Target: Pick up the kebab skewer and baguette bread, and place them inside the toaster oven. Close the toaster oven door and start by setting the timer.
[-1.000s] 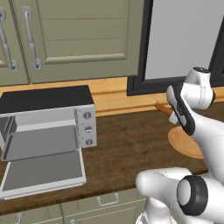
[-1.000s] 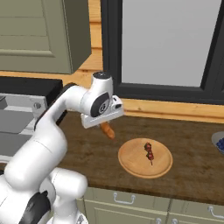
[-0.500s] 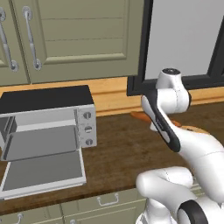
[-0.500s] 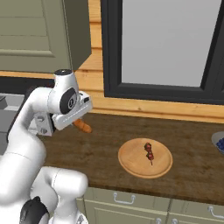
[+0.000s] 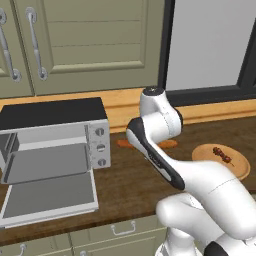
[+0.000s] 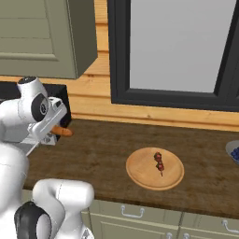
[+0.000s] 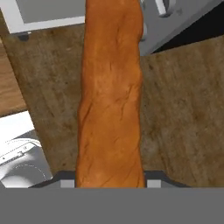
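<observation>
Baguette bread (image 7: 110, 96) ran lengthwise up the middle of the hand view, clamped at its near end in the claw (image 7: 109, 183), whose two tips pressed its sides. From the left base view the loaf (image 5: 167, 144) showed as orange-brown ends poking out either side of the white arm, held above the wooden table (image 5: 130, 182) just right of the toaster oven (image 5: 55, 132). The toaster oven door (image 5: 50, 196) lay folded down flat, leaving the cavity open, with three knobs in a column on the oven's right face. In the right base view the kebab skewer (image 6: 159, 163) rested on a round wooden plate (image 6: 140, 170), well apart from the oven, below a dark-framed window (image 6: 177, 46).
</observation>
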